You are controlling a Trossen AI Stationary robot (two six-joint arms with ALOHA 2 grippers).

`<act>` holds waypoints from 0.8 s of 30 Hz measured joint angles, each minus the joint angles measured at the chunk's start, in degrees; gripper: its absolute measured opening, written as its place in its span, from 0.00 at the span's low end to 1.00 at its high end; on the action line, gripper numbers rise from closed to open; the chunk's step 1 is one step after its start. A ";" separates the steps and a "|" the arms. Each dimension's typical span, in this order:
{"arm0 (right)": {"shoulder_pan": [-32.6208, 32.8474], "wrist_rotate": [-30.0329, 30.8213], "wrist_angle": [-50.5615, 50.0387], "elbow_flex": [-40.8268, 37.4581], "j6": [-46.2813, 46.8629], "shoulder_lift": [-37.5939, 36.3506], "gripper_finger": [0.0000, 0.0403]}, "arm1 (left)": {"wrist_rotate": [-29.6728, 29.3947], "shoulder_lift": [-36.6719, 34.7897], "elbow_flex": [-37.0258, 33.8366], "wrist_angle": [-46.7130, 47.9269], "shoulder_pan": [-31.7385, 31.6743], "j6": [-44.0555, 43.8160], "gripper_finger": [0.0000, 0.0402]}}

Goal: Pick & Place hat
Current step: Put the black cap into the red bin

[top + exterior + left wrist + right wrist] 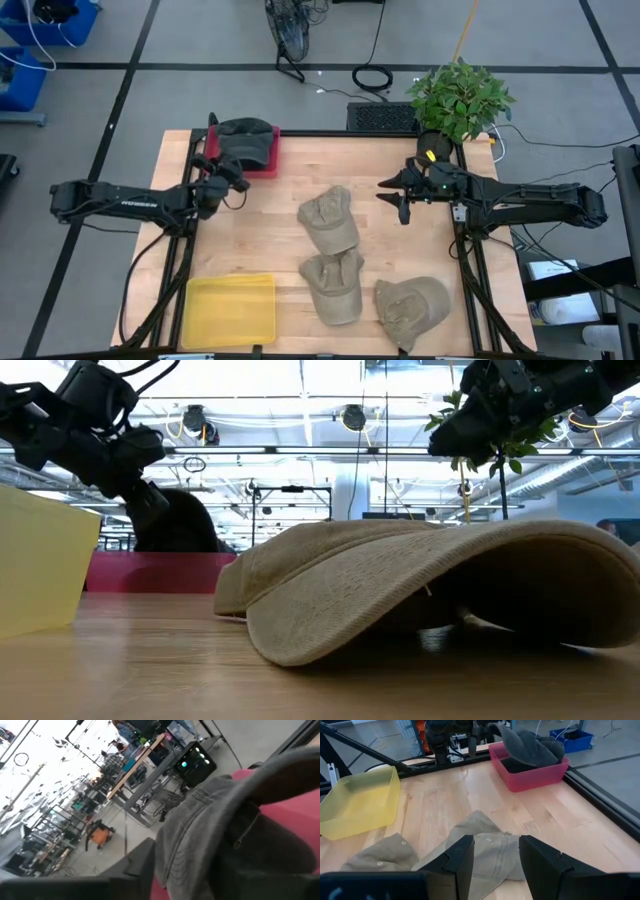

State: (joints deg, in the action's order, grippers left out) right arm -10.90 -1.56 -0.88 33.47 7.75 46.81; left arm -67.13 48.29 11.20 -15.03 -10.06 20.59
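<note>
A dark grey hat point(245, 135) lies in the red bin point(262, 166) at the table's far left, its brim tilted up over the bin wall point(495, 729). My left gripper point(228, 182) hovers open at the bin's near-left corner. In the left wrist view the grey hat point(200, 830) fills the space beside one finger point(140, 870) and hides the other. Three tan hats point(328, 218) point(333, 285) point(412, 303) rest on the wood. My right gripper point(392, 192) is open above the table, right of the farthest tan hat point(490, 832). My left gripper stands open close against the grey hat's crown point(180, 845). The hat covers the place where the second finger would show, so I cannot tell whether either finger touches it. The hat rests in the red bin point(300, 815).
A yellow bin point(230, 308) sits at the near left corner. A potted plant point(460, 95) stands past the far right corner. Bare wood lies between the red bin and the tan hats. In the low view a tan hat point(400, 580) blocks most of the table.
</note>
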 joint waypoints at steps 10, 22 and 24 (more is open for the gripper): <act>0.13 -0.04 -0.94 0.00 0.78 0.00 0.35 | 0.84 0.00 2.14 0.33 9.98 -4.69 0.65; 0.15 -0.20 -0.88 0.00 1.22 0.00 0.35 | -8.89 0.01 4.48 10.58 15.04 -9.17 0.55; 0.15 -0.20 -0.61 0.00 1.22 0.00 0.35 | -7.85 0.01 4.48 11.49 14.28 -10.86 0.52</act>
State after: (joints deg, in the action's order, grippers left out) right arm -10.74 -1.76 -1.50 33.47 8.97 46.81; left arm -74.97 48.29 15.68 -3.53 4.22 9.72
